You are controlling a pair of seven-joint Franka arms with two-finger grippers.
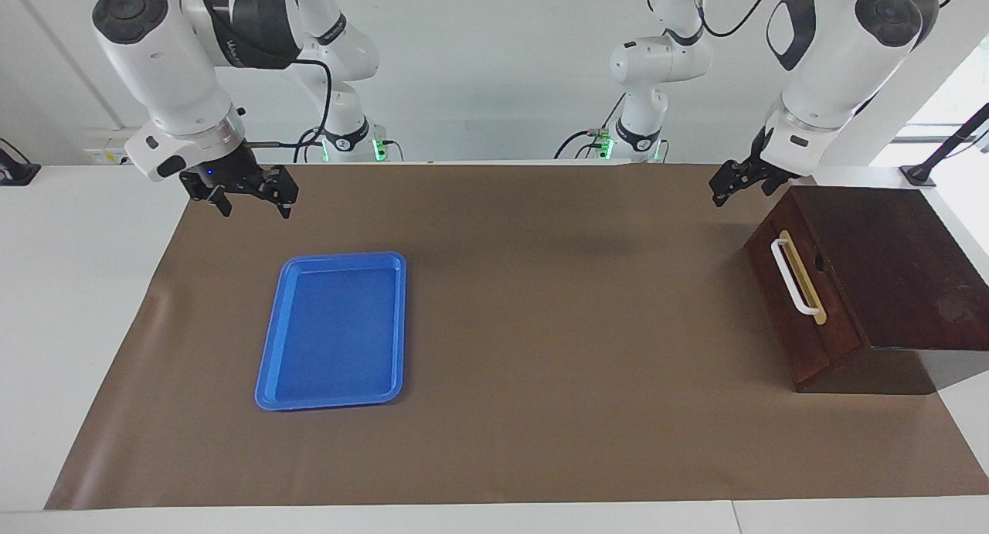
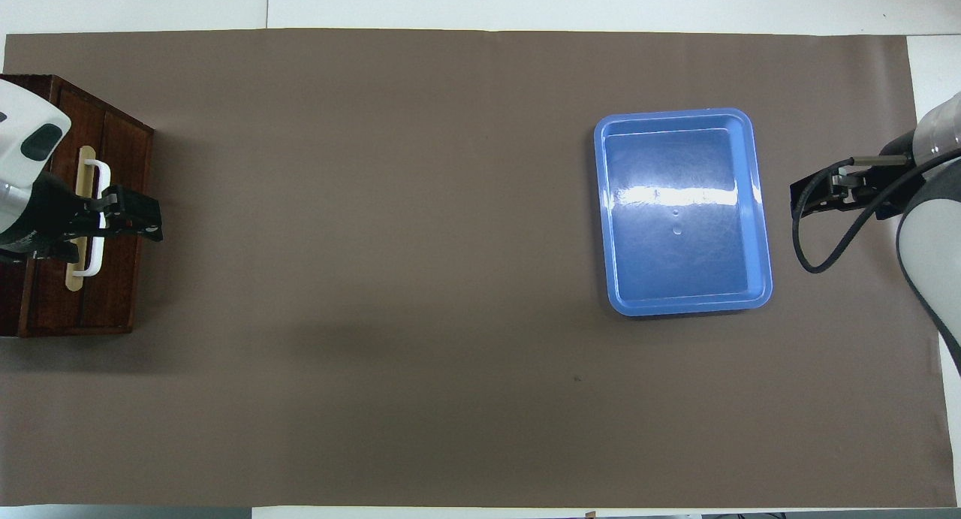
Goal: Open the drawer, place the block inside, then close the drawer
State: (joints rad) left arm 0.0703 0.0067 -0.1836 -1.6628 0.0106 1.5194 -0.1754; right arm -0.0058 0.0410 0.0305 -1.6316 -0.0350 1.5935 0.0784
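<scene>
Jaws of the left gripper (image 1: pixel 740 185) stand open and empty in the air by the drawer (image 1: pixel 800 302), which sits shut; the right gripper (image 1: pixel 246 195) waits open beside the blue tray (image 1: pixel 334 399). No block shows, so the task looks finished.

1. One drawer (image 1: pixel 790 306), with one white handle (image 1: pixel 793 276).
2. One wooden box (image 1: pixel 896 267) housing that drawer.
3. One blue tray (image 1: pixel 334 331).
4. One brown mat (image 1: pixel 541 325) on the table.
5. Two arms, each with one gripper: left gripper (image 1: pixel 730 185), right gripper (image 1: pixel 255 204).
</scene>
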